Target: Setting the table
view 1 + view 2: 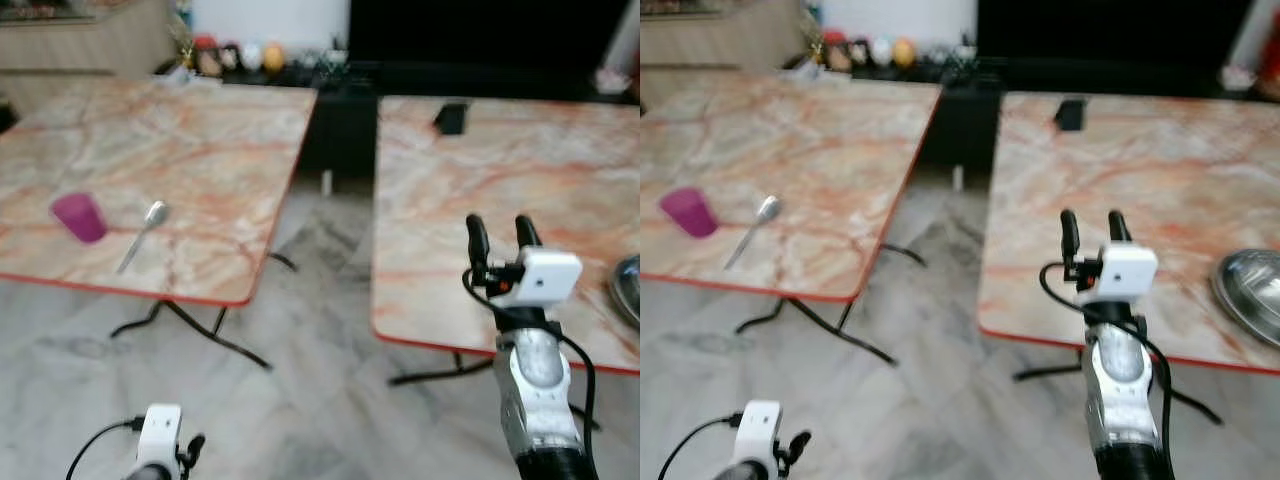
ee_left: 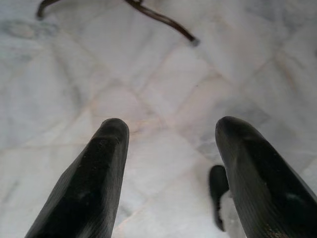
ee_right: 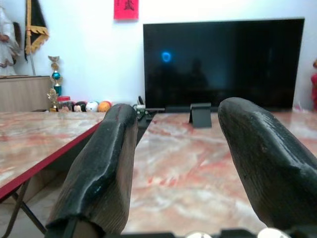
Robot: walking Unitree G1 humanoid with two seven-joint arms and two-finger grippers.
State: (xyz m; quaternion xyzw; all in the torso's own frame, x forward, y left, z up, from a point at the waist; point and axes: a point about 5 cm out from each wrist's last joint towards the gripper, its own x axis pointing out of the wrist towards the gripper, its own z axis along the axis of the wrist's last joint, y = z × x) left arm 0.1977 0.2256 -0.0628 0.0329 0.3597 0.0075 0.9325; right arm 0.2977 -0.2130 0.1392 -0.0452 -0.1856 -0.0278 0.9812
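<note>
Right claw (image 1: pixel 502 234) raised over the near edge of the right surface (image 1: pixel 520 170), fingers apart and empty, left claw (image 2: pixel 171 148) hanging low over the floor, open and empty, purple cup (image 1: pixel 80 216) upright on the left surface (image 1: pixel 190 150) beside a spoon (image 1: pixel 143 234), metal bowl (image 1: pixel 1252 292) at the right surface's edge, contents unclear.

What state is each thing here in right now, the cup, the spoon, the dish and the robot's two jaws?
Purple cup: upright on the left table.
Spoon: lying flat beside the cup.
Metal dish: resting on the right table's edge.
Right gripper: jaws open, raised, empty.
Left gripper: jaws open, low above the floor, empty.
</note>
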